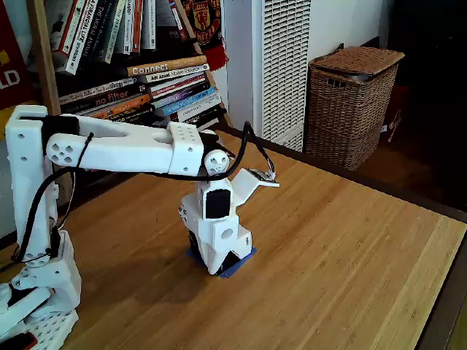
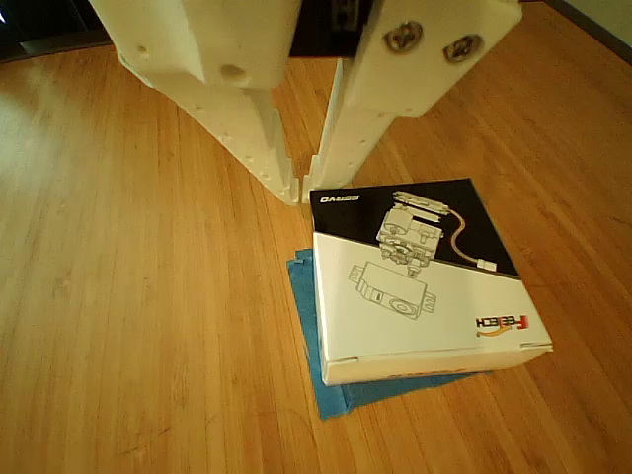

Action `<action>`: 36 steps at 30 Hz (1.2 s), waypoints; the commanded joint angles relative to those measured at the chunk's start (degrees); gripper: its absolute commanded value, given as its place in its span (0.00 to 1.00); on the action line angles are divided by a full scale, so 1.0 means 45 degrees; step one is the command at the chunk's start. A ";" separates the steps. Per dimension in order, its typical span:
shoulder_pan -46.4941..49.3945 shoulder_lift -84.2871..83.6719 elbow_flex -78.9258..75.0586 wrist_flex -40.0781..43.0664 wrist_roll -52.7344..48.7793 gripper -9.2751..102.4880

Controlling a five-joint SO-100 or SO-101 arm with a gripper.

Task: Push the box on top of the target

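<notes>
Your white claw [image 2: 301,188] is hanging nearly closed, gripping nothing, fingertips touching the black-and-white cardboard box [image 2: 420,281], which is sitting over the blue tape square [image 2: 316,341] on the wooden tabletop [image 2: 128,296].

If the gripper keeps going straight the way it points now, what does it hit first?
Most likely the box. In the other view the gripper points down with its tips at the box's far left corner, seemingly touching it. Going on, it would probably clip that corner or meet the table just beside it; depth is unclear.

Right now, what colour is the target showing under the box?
Blue: the target peeks out along the box's left and near edges, clearest in the other view.
</notes>
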 commanded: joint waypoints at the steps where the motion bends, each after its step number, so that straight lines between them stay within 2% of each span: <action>1: 0.0059 0.0117 -0.0469 0.0156 -0.0098 0.08; 10: 0.0176 0.0215 -0.0664 0.0430 0.0000 0.08; 18: 0.0586 0.1855 -0.0254 0.0703 0.0957 0.08; 25: 0.0664 0.2813 -0.0410 0.0918 0.3145 0.08; 36: -0.0469 0.3516 -0.0938 0.0762 0.7422 0.08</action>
